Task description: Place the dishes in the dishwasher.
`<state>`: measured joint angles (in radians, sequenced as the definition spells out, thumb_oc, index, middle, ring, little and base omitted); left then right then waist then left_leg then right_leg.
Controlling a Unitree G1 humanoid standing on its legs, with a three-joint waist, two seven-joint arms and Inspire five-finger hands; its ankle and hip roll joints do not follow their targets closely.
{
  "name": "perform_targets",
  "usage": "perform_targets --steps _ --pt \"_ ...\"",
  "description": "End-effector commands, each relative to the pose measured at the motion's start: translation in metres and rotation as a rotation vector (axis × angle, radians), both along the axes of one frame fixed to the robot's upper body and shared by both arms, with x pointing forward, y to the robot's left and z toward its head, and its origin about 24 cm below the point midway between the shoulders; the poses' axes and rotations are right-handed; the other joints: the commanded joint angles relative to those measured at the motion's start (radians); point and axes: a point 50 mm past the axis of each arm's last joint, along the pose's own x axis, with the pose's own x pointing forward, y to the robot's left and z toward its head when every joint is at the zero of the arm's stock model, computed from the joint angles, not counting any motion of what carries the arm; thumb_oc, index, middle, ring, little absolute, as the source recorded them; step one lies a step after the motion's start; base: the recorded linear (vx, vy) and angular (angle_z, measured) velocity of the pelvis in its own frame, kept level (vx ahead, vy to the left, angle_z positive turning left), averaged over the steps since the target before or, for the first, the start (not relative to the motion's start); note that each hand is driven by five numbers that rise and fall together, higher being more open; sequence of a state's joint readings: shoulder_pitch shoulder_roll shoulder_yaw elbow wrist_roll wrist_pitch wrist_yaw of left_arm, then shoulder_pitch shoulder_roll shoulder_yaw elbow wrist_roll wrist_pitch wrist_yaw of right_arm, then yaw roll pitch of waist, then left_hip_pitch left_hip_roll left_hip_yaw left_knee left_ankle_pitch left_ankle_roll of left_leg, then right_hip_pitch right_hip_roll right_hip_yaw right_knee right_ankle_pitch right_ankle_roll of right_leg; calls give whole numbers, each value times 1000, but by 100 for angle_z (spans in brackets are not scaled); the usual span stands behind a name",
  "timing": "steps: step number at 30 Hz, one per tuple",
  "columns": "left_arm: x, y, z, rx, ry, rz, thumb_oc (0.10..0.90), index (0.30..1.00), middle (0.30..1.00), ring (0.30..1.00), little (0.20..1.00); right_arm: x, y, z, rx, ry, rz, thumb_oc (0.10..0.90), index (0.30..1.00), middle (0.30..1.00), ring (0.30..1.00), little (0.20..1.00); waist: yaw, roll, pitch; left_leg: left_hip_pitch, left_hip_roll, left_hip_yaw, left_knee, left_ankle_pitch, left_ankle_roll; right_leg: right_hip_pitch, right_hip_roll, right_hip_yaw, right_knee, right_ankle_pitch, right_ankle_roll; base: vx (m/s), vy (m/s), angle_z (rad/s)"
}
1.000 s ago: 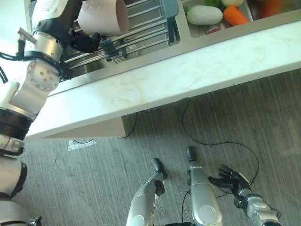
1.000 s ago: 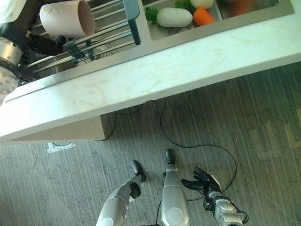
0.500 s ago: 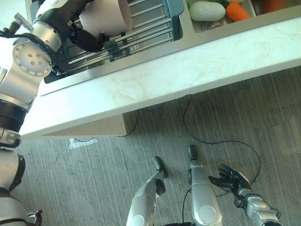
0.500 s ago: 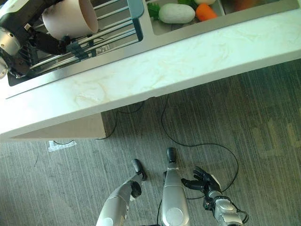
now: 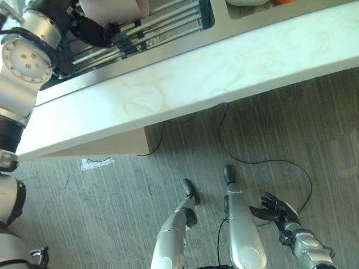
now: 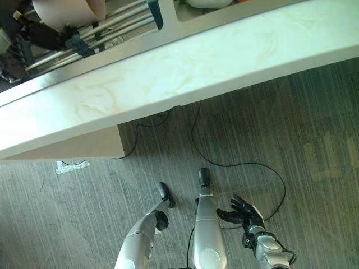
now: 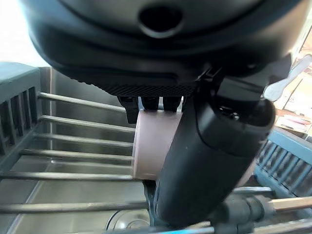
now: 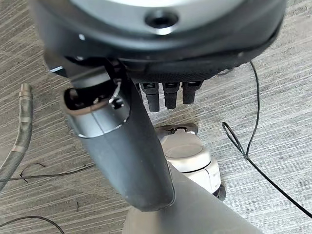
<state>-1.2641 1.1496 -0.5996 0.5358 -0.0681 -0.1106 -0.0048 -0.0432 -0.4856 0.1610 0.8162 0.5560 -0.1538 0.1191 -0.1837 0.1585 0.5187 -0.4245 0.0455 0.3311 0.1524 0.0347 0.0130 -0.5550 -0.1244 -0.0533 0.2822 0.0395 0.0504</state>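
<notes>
Your left hand [image 7: 204, 161] has fingers and thumb open round the cup [image 7: 156, 146], which rests on the rack [image 5: 151, 25] at far left; I'd close on it and lift it off the bars next.

Bright daylight; glare on countertop [image 5: 224, 61]; wrist views blurred up close, floor [image 6: 314, 112] sharp.

left hand [image 5: 92, 31] open round cup, right hand [image 5: 277, 212] low (relaxed)

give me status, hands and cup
Left hand open around pink cup, above the drying rack in the sink. Right hand open, idle, low over the floor. Nothing in the way.
</notes>
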Motion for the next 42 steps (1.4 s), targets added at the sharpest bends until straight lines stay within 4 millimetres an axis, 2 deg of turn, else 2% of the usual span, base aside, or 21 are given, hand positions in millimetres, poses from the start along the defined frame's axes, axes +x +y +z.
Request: perform_targets --steps 1,8,9,10,20,27,29,30,34,35,42 --pt "-2 3 1 24 7 -4 800 900 900 900 900 -22 -33 11 -66 -22 -65 800 900 900 900 900 -30 68 1 -64 -19 -65 148 -152 -28 15 7 -30 18 -145 47 8 52 -14" --pt "1 2 -1 34 34 -4 800 900 900 900 900 -22 -35 13 -68 -28 -58 800 900 900 900 900 -34 78 1 -80 -18 -62 148 -147 -29 -5 7 -20 18 -140 49 -1 13 -5" --pt "1 2 -2 43 39 -3 464 396 396 396 396 -23 -34 13 -69 -28 -55 800 900 900 900 900 -35 79 1 -81 -18 -62 148 -147 -30 -6 6 -20 18 -139 50 0 0 0" --pt "2 1 -2 46 39 -2 400 300 300 300 300 -23 -34 13 -70 -29 -54 800 900 900 900 900 -36 79 1 -81 -17 -61 148 -147 -30 -7 6 -20 18 -138 50 0 0 0" --pt "-4 3 6 7 -8 -15 400 300 300 300 300 -24 -33 11 -74 -22 -58 800 900 900 900 900 -33 77 1 -71 -13 -53 148 -148 -32 3 1 -29 18 -137 54 -39 7 0" --pt "-24 3 30 -95 -275 -71 400 300 300 300 300 -27 -22 1 -63 2 -58 800 900 900 900 900 -32 53 1 -4 -15 -62 148 -166 -31 79 1 -48 18 -151 55 -71 -11 4" --pt "-31 5 34 -82 -342 -66 400 300 300 300 300 -28 -19 -2 -61 12 -63 800 900 900 900 900 -30 44 1 28 -16 -64 148 -175 -31 115 -2 -60 18 -159 55 -112 -28 7" --pt "-35 7 36 -76 -365 -59 400 300 300 300 300 -26 -18 -2 -62 11 -63 800 900 900 900 900 -28 44 1 23 -8 -54 148 -161 -24 110 1 -70 18 -141 46 -139 -27 11" --pt "-46 13 38 -54 -435 -45 400 300 300 300 300 -31 -14 -10 -52 42 -85 800 900 900 900 900 -24 22 1 110 -4 -48 148 -182 -24 206 2 -98 18 -165 44 -71 -26 16" --pt "-47 13 38 -58 -448 -45 400 300 300 300 300 -34 -13 -13 -48 56 -93 800 900 900 900 900 -22 17 -10 139 -10 -58 148 -203 -32 238 1 -98 18 -190 52 21 -24 19" --pt "-69 21 41 -56 -613 -28 400 300 300 300 300 -60 -3 -35 -3 159 -132 800 900 900 900 900 19 -13 -129 242 -18 -63 148 -237 -28 358 2 -143 18 -242 39 6 -62 24"
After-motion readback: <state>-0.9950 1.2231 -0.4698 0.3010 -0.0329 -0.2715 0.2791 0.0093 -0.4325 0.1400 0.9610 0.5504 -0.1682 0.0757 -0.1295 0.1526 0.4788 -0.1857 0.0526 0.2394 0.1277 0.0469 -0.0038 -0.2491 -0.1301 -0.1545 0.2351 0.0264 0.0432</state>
